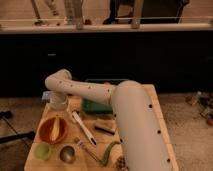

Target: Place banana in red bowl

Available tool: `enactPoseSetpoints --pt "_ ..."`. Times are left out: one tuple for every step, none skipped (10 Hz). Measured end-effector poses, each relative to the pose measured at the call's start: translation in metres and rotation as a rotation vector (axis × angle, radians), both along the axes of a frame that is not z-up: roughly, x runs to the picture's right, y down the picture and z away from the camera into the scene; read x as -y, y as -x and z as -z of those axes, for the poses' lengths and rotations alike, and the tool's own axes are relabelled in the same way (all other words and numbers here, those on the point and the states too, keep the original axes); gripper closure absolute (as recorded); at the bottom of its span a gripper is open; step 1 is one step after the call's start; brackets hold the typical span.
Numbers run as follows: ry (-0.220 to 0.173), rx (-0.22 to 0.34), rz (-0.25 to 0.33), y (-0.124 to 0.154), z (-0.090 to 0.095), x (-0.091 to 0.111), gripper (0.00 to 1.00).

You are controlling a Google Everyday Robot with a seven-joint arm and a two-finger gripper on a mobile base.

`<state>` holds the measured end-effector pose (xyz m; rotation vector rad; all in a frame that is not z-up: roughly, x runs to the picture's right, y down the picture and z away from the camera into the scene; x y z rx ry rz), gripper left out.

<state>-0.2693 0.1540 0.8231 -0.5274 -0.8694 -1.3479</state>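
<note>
The pale-yellow banana (55, 129) lies inside the wide orange-red bowl (44, 135) at the left of the wooden table. My gripper (57, 107) hangs just above the far rim of the bowl, pointing down, at the end of the white arm that reaches in from the lower right. The banana rests in the bowl just below the gripper, and I cannot tell whether they touch.
A green tray (96, 105) stands behind the arm at the table's back. A white-handled utensil (83, 128), a dark brush (104, 127), a fork (88, 149) and a curved green vegetable (110, 152) lie mid-table. A light-green cup (42, 150) and a small metal bowl (67, 154) stand at the front left.
</note>
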Motion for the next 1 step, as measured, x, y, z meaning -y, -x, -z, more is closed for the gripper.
enactPoseSetpoints --pt "0.0 0.0 0.0 0.0 0.0 0.0 0.2"
